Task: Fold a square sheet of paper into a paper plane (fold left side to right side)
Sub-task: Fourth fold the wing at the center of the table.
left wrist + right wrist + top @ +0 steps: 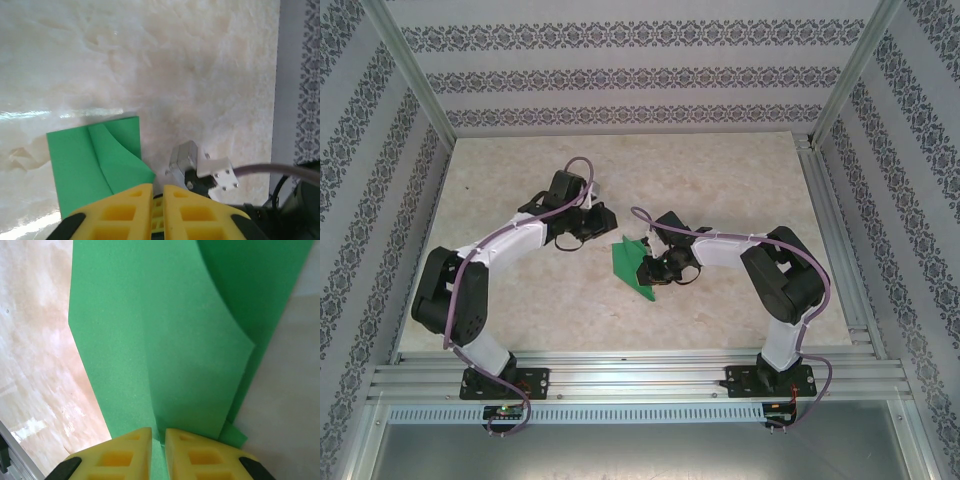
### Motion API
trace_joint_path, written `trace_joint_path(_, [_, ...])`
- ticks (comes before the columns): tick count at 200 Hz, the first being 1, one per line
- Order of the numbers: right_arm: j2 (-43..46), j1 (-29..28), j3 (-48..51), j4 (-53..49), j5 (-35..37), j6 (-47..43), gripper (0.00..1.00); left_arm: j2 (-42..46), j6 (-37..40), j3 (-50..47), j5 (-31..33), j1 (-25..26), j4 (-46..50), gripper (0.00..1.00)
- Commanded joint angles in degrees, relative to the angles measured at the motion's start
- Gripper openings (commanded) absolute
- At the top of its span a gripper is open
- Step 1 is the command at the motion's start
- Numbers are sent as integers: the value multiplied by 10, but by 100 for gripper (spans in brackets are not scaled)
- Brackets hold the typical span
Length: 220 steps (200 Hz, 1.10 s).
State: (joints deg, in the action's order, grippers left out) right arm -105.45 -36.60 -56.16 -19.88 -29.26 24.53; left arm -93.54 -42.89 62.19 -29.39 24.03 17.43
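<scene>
Square sheet of paper (628, 262) lay on table (520, 300) near centre, between both grippers. Left gripper (592, 228) stood left of sheet, slightly behind it, just beside its edge. Right gripper (658, 268) sat at sheet's right edge, edge pinched between its fingers. Folded flap (120, 155) lay on top of sheet.

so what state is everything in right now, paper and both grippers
square sheet of paper: lying on the table, partly folded, creases showing, one flap curved rather than pressed flat, not yet a plane
left gripper: shut, nothing held, apart from the paper
right gripper: shut on the edge of the square sheet of paper
</scene>
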Motion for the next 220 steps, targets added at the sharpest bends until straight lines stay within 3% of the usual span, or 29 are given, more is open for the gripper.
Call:
trace_joint_path(1, [-31,-2,11,-37,29,1,17,-15,-36,-63,-36,36,-65,11])
trace_joint_path(67, [-31,-3,8,-48,39,-4,16,-81,-151,-124,-41,88,-234,3])
trace_joint_path(126, [-36,-6,2,-54,42,-6,15,-121,-193,-131,-25,110,-282,0])
trace_joint_path(181, [-35,-7,3,-59,49,-7,15,-149,-184,-119,-6,111,-264,0])
trace_joint_path(220, [-36,-10,-1,-74,60,-11,15,-152,-152,-113,48,110,-218,0])
